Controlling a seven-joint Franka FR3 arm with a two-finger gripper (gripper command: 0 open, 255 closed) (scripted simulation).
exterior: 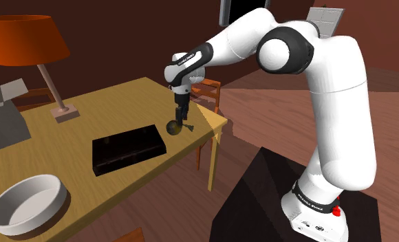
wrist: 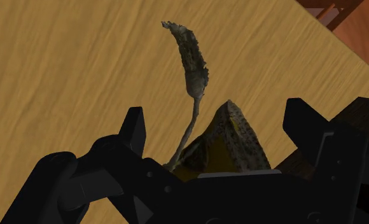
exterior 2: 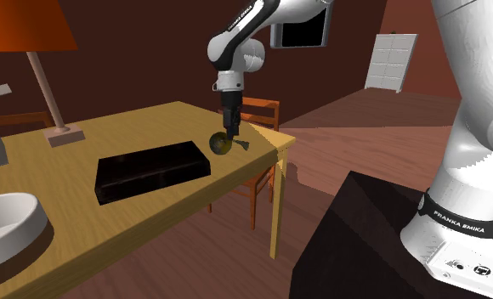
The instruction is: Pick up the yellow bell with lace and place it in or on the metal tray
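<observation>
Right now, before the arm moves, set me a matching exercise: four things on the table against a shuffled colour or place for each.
Things:
1. bell
2. tray
3. bowl
4. lampshade

Colour or place:
A. white
B. orange
C. black
D. between the fingers of the open gripper

Pairs: 1-D, 2-C, 3-A, 4-B.

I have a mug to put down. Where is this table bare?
The table is bare between the lamp base and the black tray, and between that tray and the white bowl. Its corner by the gripper and yellow bell is crowded.
</observation>
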